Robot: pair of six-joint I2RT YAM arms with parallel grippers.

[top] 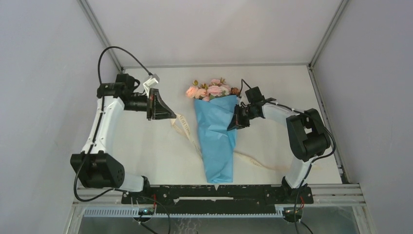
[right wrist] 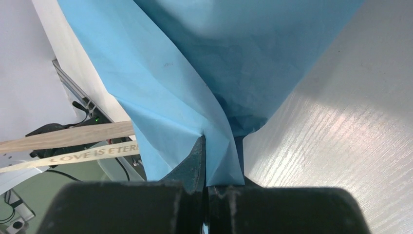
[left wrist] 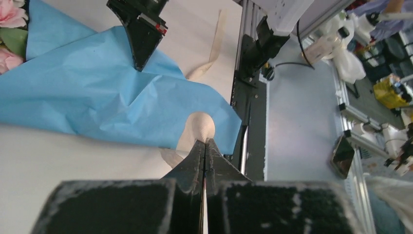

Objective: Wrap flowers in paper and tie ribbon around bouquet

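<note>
The bouquet (top: 215, 126) lies flat at the middle of the white table (top: 146, 156), its narrow end pointing toward the arms' bases and its wide end toward the far wall. Pink and peach flowers (top: 210, 90) poke out of that far end, above a cone of light blue paper (top: 218, 161) creased along its length. The cream ribbon (top: 186, 130) passes beneath the cone. It emerges low on the left side and low on the right, where its tail trails across the table toward the right arm's base. Lettering printed on it reads "LOVE IS ETER", the rest hidden behind the paper in the right wrist view.

At the cone's right edge, the right gripper (right wrist: 204, 141) has its jaws closed on a fold of the paper, the blue sheet pinched between the two tips. On the other side, near the cone's left edge, the left gripper (left wrist: 204, 144) has its jaws pressed together on the ribbon's left end, with a short loop of the strip curling up from the tips.

Both arms arch in from a black mounting rail (top: 214, 191) at the table's near edge. Grey panels (top: 44, 73) close in the table on three sides.
</note>
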